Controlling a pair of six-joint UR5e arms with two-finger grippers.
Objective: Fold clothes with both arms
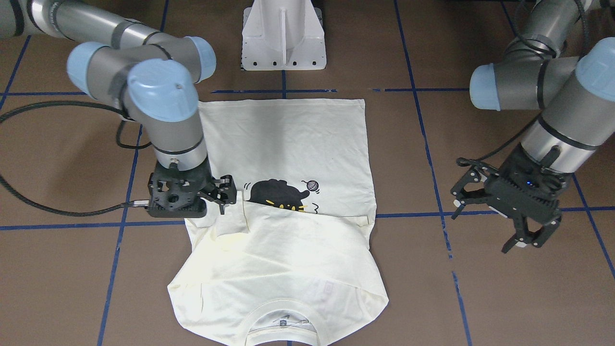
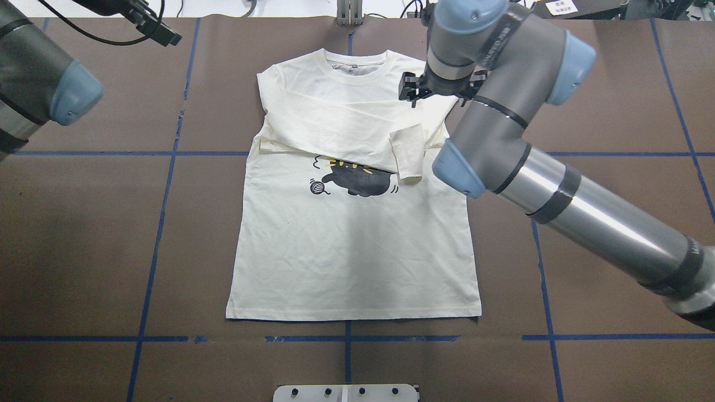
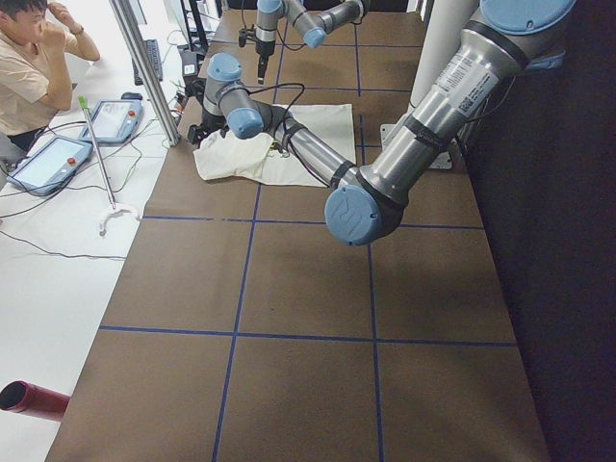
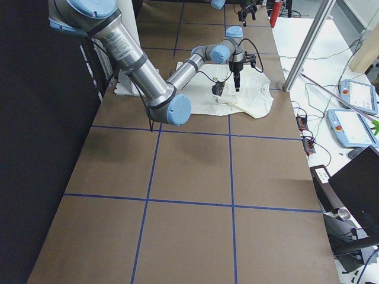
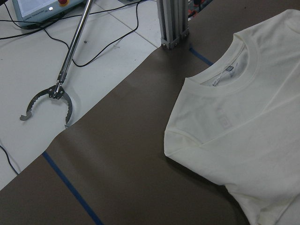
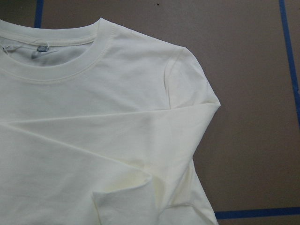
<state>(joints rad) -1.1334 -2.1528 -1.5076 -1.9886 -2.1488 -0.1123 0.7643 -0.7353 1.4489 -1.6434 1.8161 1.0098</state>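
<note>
The cream-white shirt lies flat on the brown table, print side up, with its collar at the far side from the robot. Both long sleeves are folded across the chest and cover the top of the black cat print. One cuff is doubled back beside the print. My right gripper hovers open well above the cloth, near the shirt's shoulder, holding nothing. My left gripper hangs open off to the side, well clear of the cloth.
The white pedestal base stands at the robot's side of the table. Blue tape lines grid the brown surface. Off the far edge are a metal post, a grabber tool, pendants and a seated person.
</note>
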